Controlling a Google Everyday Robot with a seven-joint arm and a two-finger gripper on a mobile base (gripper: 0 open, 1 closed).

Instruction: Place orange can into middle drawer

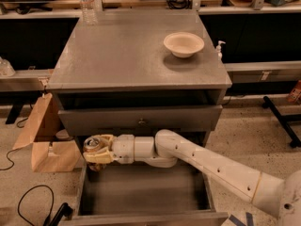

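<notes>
The orange can [92,144], copper with a silver top, stands upright in my gripper [96,149], whose yellowish fingers are shut around it. The gripper is at the back left corner of the open middle drawer [141,197], just above its left wall and below the shallower drawer front with a small knob [140,120]. My white arm [207,166] reaches in from the lower right across the drawer. The drawer's flat grey floor shows bare.
A cream bowl [183,44] sits on the grey cabinet top [127,55]. A clear plastic bottle [87,4] stands at its back left. A cardboard box [44,135] lies on the floor left of the cabinet. A black cable [28,206] is at lower left.
</notes>
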